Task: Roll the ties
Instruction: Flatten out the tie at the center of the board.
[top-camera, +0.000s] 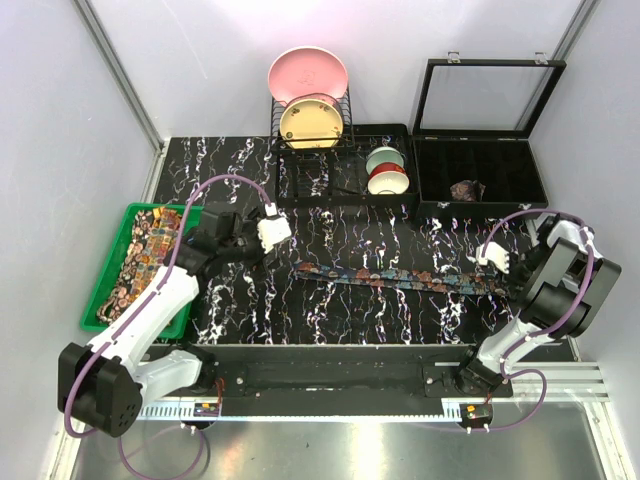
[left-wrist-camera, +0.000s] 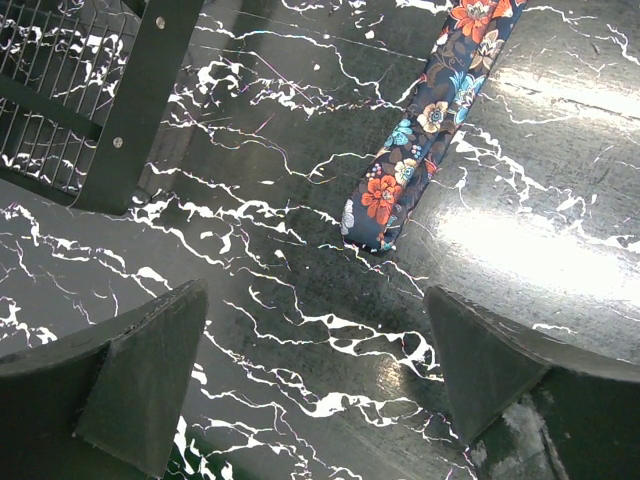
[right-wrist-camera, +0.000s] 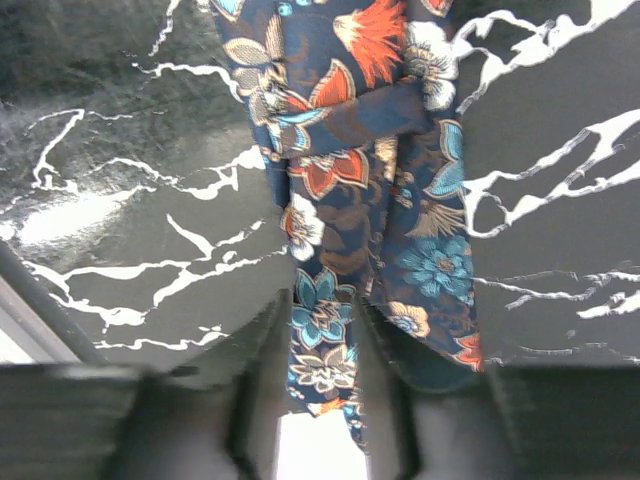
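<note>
a black table (top-camera: 400, 320) with white marble veins fills the middle of the top view, between pale walls. the dark blue tie (top-camera: 400, 276) lies stretched flat across it, from centre to right. more ties (top-camera: 140, 262) lie heaped in a green tray (top-camera: 98, 300) at the left edge. one small rolled coil (top-camera: 467, 189) sits in the open black box (top-camera: 430, 208) at upper right.

the left gripper (top-camera: 272, 232) hangs spread wide and empty, just up and left of the tie's narrow end. the right gripper (top-camera: 495, 258) is at the other end. in its wrist view, the folded fabric rises between the fingers (right-wrist-camera: 255, 400), so it looks pinched.

what could go wrong, in my judgement:
- the fold is loose and a little skewed, so a roll started here may go crooked or spring open if the pinch slips.
- if the right arm pulls, the whole tie may slide over the smooth table and not roll, because nothing holds the narrow end.
- the left fingers could catch the foot of the dish rack (top-camera: 310, 135), which is near in the upper left of its wrist view.

there is open room below the tie, toward the near edge. above it, the rack, the bowls (top-camera: 386, 170) and the box crowd the space. the tie's wide end is close to the right edge.
</note>
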